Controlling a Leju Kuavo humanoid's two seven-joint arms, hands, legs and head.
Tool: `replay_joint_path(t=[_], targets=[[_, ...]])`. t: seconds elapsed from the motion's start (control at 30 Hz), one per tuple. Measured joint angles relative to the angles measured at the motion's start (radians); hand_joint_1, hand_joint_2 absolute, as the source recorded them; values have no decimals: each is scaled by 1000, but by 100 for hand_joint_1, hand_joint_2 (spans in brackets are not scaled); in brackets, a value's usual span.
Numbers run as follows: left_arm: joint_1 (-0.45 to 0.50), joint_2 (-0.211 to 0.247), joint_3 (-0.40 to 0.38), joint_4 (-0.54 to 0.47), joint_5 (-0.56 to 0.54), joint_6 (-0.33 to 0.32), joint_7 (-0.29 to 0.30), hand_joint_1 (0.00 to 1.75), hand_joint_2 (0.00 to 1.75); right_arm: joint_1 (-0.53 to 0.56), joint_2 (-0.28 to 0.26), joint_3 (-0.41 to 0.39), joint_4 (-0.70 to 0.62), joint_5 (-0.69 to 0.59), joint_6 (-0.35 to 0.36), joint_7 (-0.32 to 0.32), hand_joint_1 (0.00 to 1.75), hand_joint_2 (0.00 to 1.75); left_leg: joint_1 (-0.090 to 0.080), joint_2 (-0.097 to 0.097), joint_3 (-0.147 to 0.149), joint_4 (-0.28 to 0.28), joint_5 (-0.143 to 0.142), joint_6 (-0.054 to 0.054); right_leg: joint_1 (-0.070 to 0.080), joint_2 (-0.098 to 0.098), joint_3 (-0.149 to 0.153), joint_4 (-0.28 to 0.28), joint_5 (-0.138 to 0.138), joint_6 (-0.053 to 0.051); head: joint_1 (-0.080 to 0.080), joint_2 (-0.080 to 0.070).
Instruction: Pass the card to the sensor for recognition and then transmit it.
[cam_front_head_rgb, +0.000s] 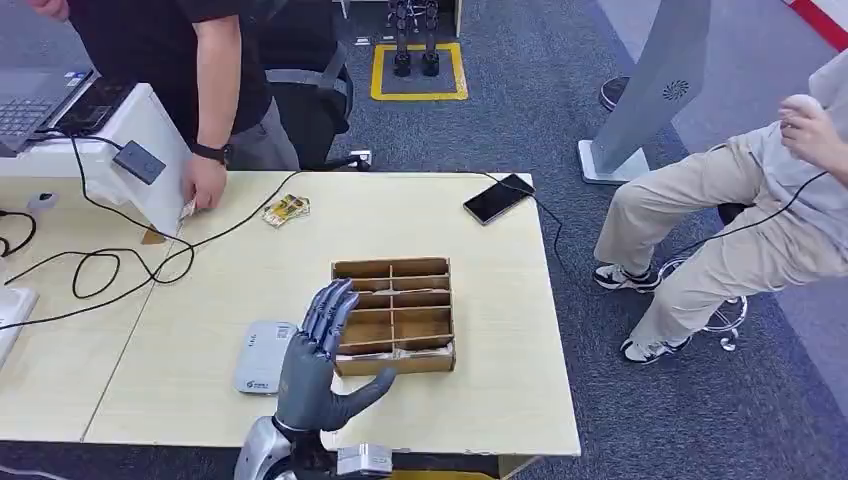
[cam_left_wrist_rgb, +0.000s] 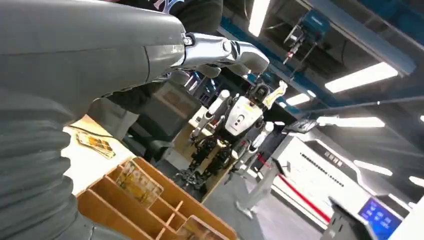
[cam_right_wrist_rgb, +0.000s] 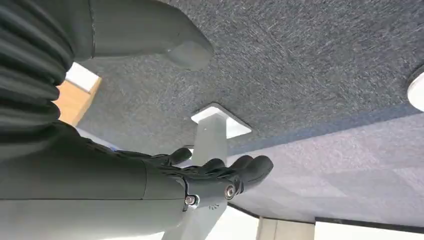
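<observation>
My left hand (cam_front_head_rgb: 320, 360) hovers open over the near left corner of a brown divided cardboard box (cam_front_head_rgb: 392, 268), fingers stretched out and thumb spread, holding nothing. In the left wrist view its fingers (cam_left_wrist_rgb: 220, 50) reach out above the box (cam_left_wrist_rgb: 105, 202), where a printed card (cam_left_wrist_rgb: 139, 184) stands in a compartment. A grey-white card sensor (cam_front_head_rgb: 262, 357) lies flat on the table just left of the box. A small pile of cards (cam_front_head_rgb: 285, 209) rests on the table's far side. My right hand (cam_right_wrist_rgb: 215, 172) hangs over grey carpet, fingers extended, with nothing in it.
A person stands at the far left, one hand (cam_front_head_rgb: 203, 185) on the table near the card pile. Black cables (cam_front_head_rgb: 110, 262) loop across the left table. A phone (cam_front_head_rgb: 498, 198) lies at the far right edge. Another person (cam_front_head_rgb: 740, 220) sits to the right.
</observation>
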Motion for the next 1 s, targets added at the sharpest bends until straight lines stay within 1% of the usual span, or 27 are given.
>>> replay_joint_path(t=[0.07,0.23,0.33,0.47,0.53,0.67,0.87,1.0], targets=[[-8,3,-5,17,-12,2,12,0,175,0,0,0,0,3,0,0,0,175,0,0,0,0,0,0,0,0,0,0,0,0,0,0],[-17,8,-16,40,-20,4,16,0,175,0,0,0,0,4,0,0,0,175,0,0,0,0,0,0,0,0,0,0,0,0,0,0],[-26,8,-16,59,-96,8,80,0,175,1,0,0,0,7,0,2,0,175,0,0,0,0,0,0,0,0,0,0,0,0,0,0],[-45,8,-16,109,-199,1,186,0,175,3,0,0,-1,9,0,5,0,175,0,0,0,0,0,0,0,0,0,0,0,0,0,0],[-63,10,-16,142,-254,-19,243,0,175,3,0,0,-3,12,0,8,0,175,0,0,0,0,0,0,0,0,0,0,0,0,0,0],[-93,18,-16,180,-328,-84,324,0,175,6,0,0,-3,11,0,13,0,175,0,0,0,0,0,0,0,0,0,0,0,0,0,0],[-117,24,-16,208,-347,-105,343,0,175,10,0,0,-3,11,0,16,0,175,0,0,0,0,0,0,0,0,0,0,0,0,0,0],[-136,27,-18,218,-374,-195,392,0,175,11,0,0,-3,11,0,16,0,175,0,0,0,0,0,0,0,0,0,0,0,0,0,0]])
